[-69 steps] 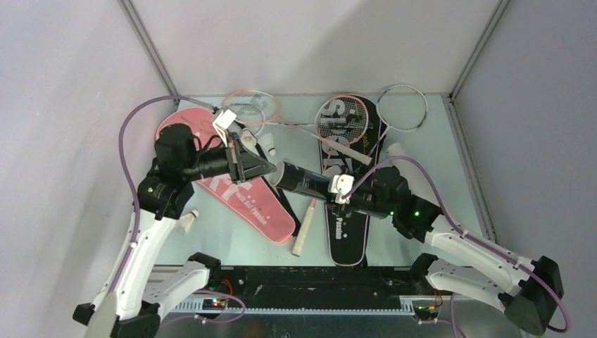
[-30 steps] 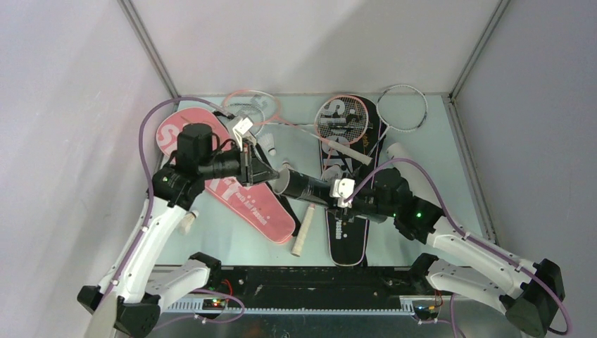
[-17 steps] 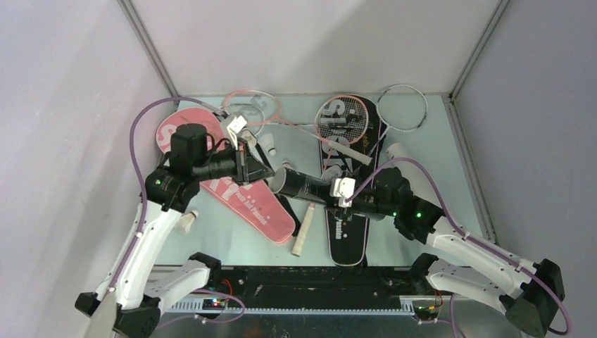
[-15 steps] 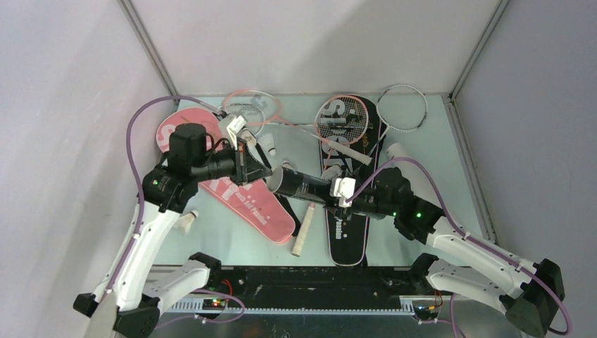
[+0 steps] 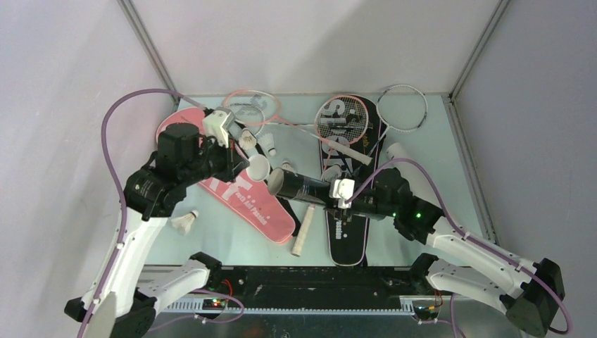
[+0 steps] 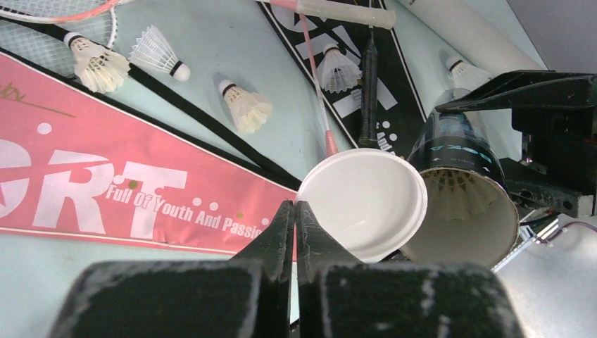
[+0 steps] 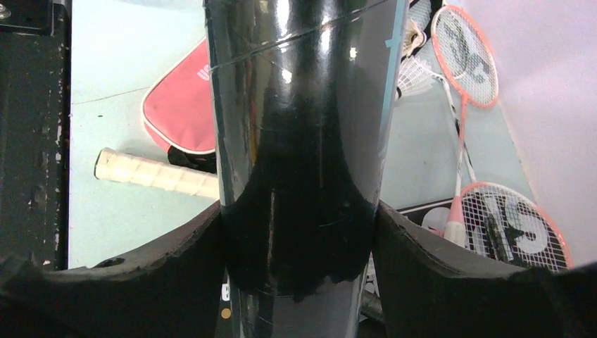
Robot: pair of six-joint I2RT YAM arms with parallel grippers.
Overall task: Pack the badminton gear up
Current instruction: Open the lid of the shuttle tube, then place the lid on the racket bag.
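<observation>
Tube (image 7: 299,127), glossy black cylinder, clamped round its body by the right gripper (image 7: 299,239) above the middle of the tabletop (image 5: 436,134); feathered shuttlecocks (image 6: 457,197) show inside its open mouth. Left gripper (image 6: 294,211), jaws pressed together, pinches the rim of a shallow round white cap (image 6: 366,201) just beside that mouth.
</observation>
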